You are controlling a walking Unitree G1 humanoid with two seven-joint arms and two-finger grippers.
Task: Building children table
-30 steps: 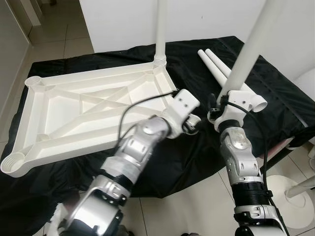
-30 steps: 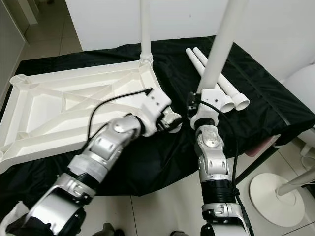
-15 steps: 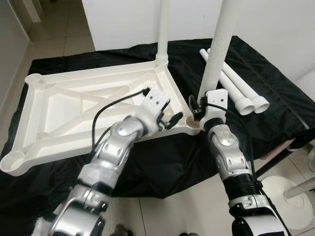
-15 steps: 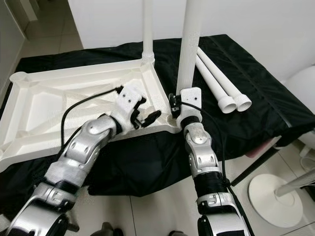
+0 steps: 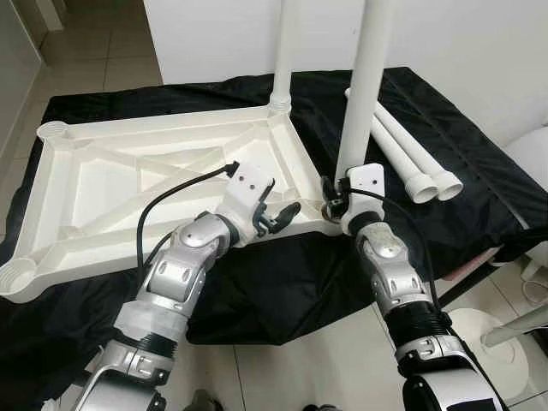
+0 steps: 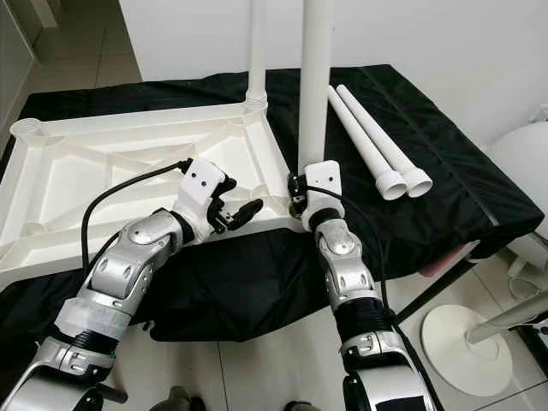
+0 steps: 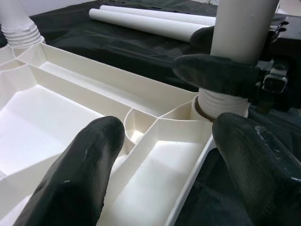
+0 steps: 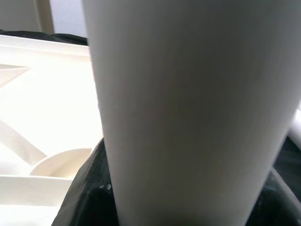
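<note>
A white plastic table top (image 5: 154,130) lies upside down on a black cloth. One white leg (image 5: 283,51) stands upright in its far right corner. My right gripper (image 5: 336,199) is shut on a second leg (image 5: 368,77) and holds it upright, its threaded end (image 7: 220,101) sitting at the near right corner socket. The held leg (image 8: 188,108) is close up in the right wrist view. My left gripper (image 5: 278,217) is open just left of that corner, its fingers (image 7: 89,155) over the table top's front rim with nothing between them. Two more legs (image 5: 409,161) lie on the cloth to the right.
The cloth hangs over the bench's front edge onto a tiled floor. A white round stand base (image 5: 481,332) sits on the floor at the right, and a white rounded object (image 5: 533,145) stands past the bench's right end. A white wall is behind.
My right gripper carried the leg leftward and stood it upright at the near right corner socket. My left gripper drew back to the left along the front rim.
</note>
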